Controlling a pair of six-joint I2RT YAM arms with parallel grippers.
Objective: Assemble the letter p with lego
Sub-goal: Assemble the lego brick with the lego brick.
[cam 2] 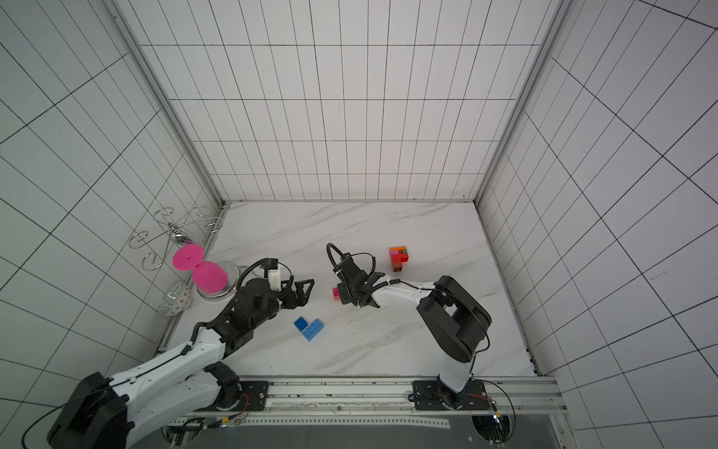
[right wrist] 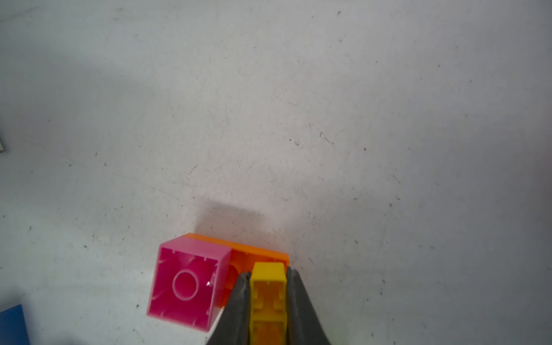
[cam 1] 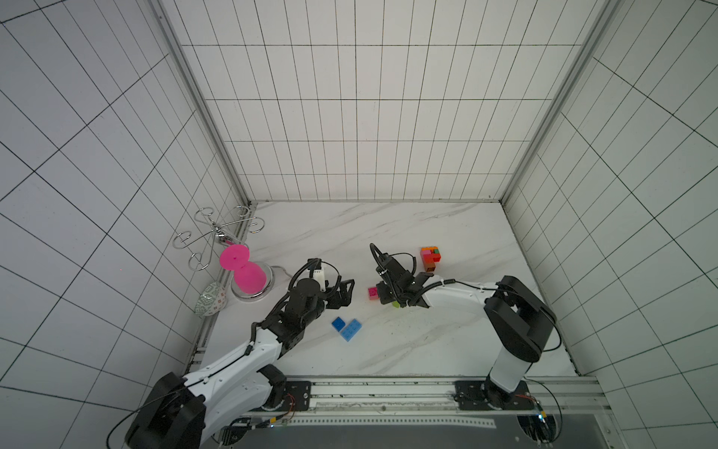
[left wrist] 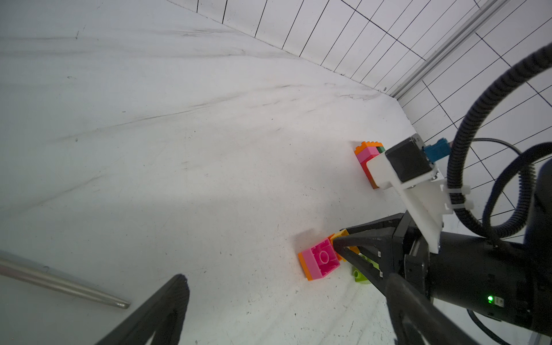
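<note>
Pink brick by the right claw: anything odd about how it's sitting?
Yes. The pink brick is tipped over, hollow underside showing instead of studs, lying against an orange brick. The yellow brick in the right claw shows its hollow side too.

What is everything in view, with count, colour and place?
built cluster: 1, multicoloured; far right.
orange brick: 1, orange; centre.
pink brick: 1, pink; against it.
yellow brick: 1, yellow; gripped beside them.
lime brick: 1, lime; close by.
dark blue brick: 1, dark blue; centre front.
light blue brick: 1, light blue; touching it.
hourglass-shaped thing: 1, pink; left edge.
clear dish: 1, clear; under it.
wire stand: 1, silver; far left.
patterned egg: 1, white-green; left edge.
left tool: 1, black; open, empty.
right tool: 1, black; shut on yellow brick.
</note>
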